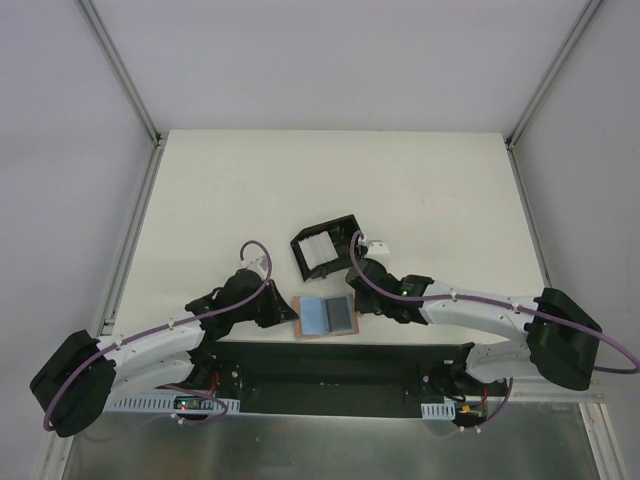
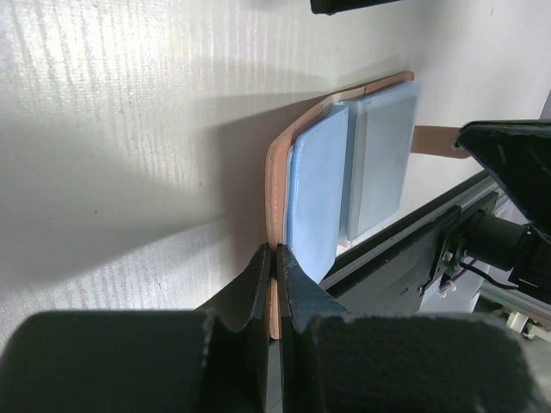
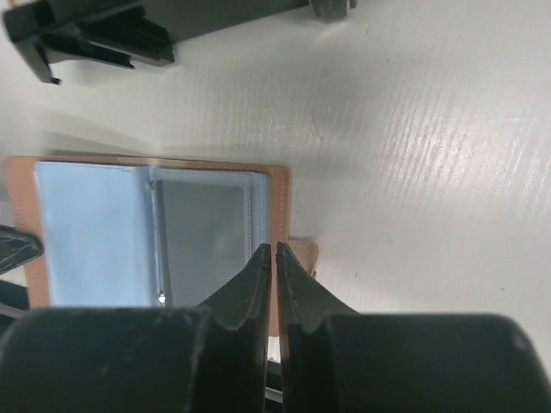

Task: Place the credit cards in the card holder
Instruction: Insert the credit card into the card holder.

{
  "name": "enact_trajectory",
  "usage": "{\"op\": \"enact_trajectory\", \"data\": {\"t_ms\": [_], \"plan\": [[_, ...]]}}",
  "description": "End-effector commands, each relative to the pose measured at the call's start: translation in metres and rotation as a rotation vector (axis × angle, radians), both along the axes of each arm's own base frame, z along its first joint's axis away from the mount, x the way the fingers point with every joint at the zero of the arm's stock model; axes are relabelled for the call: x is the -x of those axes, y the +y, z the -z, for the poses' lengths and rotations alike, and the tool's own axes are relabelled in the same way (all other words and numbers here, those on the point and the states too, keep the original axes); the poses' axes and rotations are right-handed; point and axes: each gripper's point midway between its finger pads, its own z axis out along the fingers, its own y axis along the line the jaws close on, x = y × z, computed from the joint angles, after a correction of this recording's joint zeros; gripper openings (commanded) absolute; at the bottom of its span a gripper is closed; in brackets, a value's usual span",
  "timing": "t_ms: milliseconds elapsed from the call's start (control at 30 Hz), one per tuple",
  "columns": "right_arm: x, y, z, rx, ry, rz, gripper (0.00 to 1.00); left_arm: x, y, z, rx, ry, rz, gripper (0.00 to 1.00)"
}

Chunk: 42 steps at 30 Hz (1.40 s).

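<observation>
The tan card holder lies open near the table's front edge. A light blue card sits in its left half and a grey card in its right half. My left gripper is shut on the holder's left edge, and the left wrist view shows the tan edge pinched at my left gripper, with the blue card beside it. My right gripper is shut just above the holder's right edge, and in the right wrist view my right gripper is next to the grey card.
A black box frame with white pieces stands just behind the holder, and it also shows in the right wrist view. A small white part of my right wrist shows to its right. The table's front edge and black rail run close below the holder.
</observation>
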Motion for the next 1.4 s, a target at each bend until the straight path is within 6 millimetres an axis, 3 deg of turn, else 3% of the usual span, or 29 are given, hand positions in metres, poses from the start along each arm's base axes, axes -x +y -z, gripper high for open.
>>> {"op": "enact_trajectory", "data": {"t_ms": [0,133,333,433,533,733,800,967,1200,1367], "plan": [[-0.006,0.009,-0.03,-0.082,-0.067,-0.023,0.1,-0.001,0.005,0.006,-0.02,0.002,-0.033,0.0],[0.003,0.041,-0.037,-0.205,-0.03,-0.134,0.14,0.0,0.008,0.01,-0.027,0.01,-0.052,0.0],[0.021,0.085,-0.023,-0.306,0.087,-0.237,0.13,-0.001,0.012,0.014,-0.034,0.022,-0.078,0.0],[0.026,0.095,-0.013,-0.306,0.124,-0.254,0.12,-0.001,0.013,0.016,-0.037,0.025,-0.086,0.0],[0.022,0.087,-0.003,-0.248,0.125,-0.215,0.1,0.0,0.015,0.018,-0.038,0.03,-0.097,0.0],[0.013,0.037,0.016,0.029,0.1,-0.159,0.1,-0.002,0.018,0.02,-0.042,0.026,-0.123,0.0],[0.012,0.035,0.014,0.048,0.097,-0.165,0.1,-0.002,0.019,0.021,-0.042,0.022,-0.126,0.0],[0.008,0.054,-0.017,-0.084,0.016,-0.231,0.14,-0.005,0.019,0.017,-0.038,0.003,-0.135,0.0],[-0.026,0.053,-0.093,-0.188,-0.172,-0.231,0.43,-0.008,0.02,0.017,-0.039,0.0,-0.151,0.0],[-0.06,0.047,-0.115,-0.25,-0.165,-0.214,0.62,-0.009,0.019,0.017,-0.04,-0.003,-0.149,0.0]]}}
